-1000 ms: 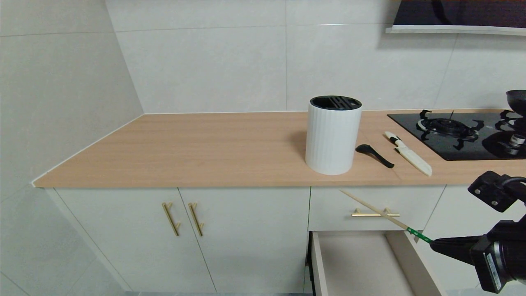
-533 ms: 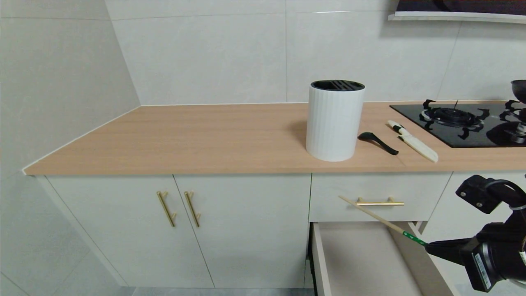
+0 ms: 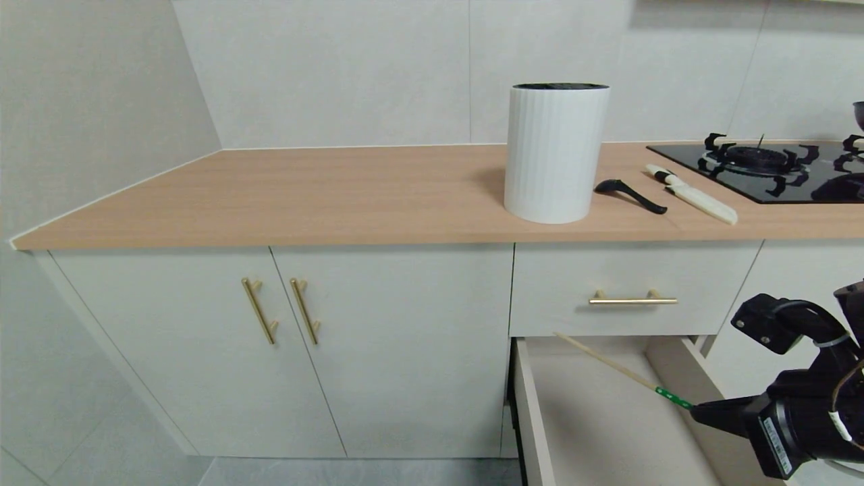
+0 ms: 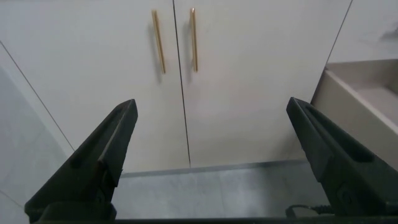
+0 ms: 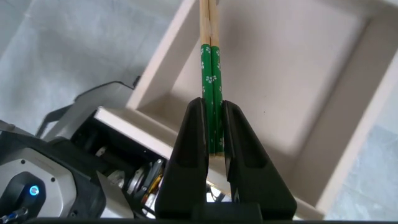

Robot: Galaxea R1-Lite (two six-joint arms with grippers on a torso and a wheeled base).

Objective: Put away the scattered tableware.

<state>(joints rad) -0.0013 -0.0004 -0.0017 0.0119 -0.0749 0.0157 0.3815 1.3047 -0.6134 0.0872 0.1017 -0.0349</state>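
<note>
Item 1: right tool [image 3: 695, 409], clenched on a pair of chopsticks [image 3: 611, 364] at their green-banded ends. The tips slant over the open drawer [image 3: 530, 412], below the front edge of the surface [image 3: 337, 196].
Item 2: left tool [image 4: 211, 109], released, empty, facing the cabinet doors [image 4: 186, 81].
Item 3: black spoon [image 3: 629, 194] and knife [image 3: 692, 194] on the surface, beside the white holder [image 3: 555, 152].
Handling, my judgement: I would lower until the sticks lie nearly flat on the drawer floor, clear of its walls, then let go.
Writing: sticker [image 3: 774, 442] on the right wrist housing, too small to read; the green bands carry white flower marks, no lettering.
</note>
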